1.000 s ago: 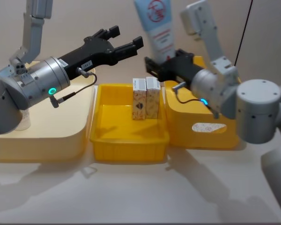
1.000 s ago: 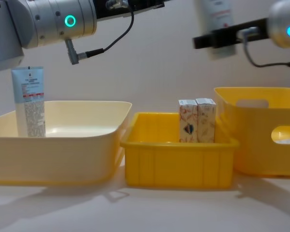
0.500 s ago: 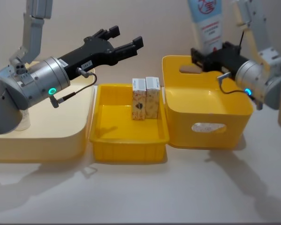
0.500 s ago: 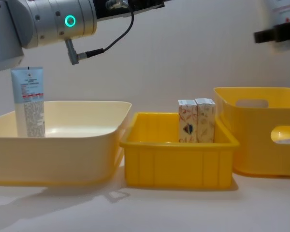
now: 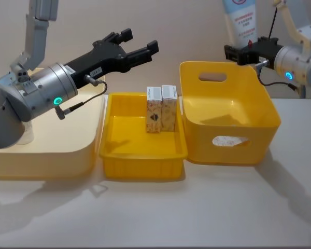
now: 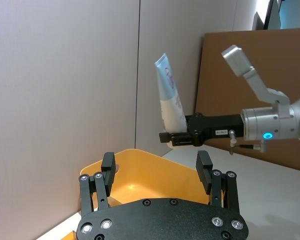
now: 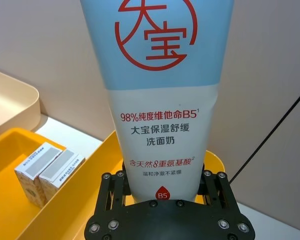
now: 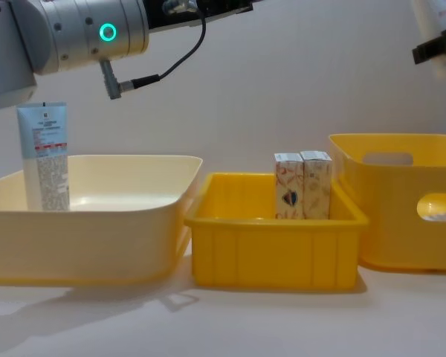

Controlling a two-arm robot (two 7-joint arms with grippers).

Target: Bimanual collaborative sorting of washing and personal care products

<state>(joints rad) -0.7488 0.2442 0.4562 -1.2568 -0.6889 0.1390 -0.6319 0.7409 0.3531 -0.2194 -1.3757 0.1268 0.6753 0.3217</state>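
My right gripper [image 5: 246, 50] is shut on the base of a light-blue and white tube [image 5: 240, 18] with red print, held upright above the back rim of the tall yellow bin [image 5: 225, 142]. The right wrist view has the tube [image 7: 162, 100] close up between the fingers. My left gripper [image 5: 139, 40] hangs open and empty above the gap between the cream bin [image 5: 46, 153] and the yellow tray [image 5: 140, 168]. Two patterned cartons [image 5: 161, 108] stand upright in the tray. Another tube [image 8: 44, 156] stands in the cream bin.
The three containers sit side by side on the pale table: cream bin left, low tray middle, tall bin right. Bare table lies in front of them. The left wrist view faces the right gripper [image 6: 190, 136] and its tube [image 6: 170, 100] across the tall bin.
My right gripper has carried the tube to the right and back, from over the tray's right edge to the tall bin's back rim. The left arm has not moved.
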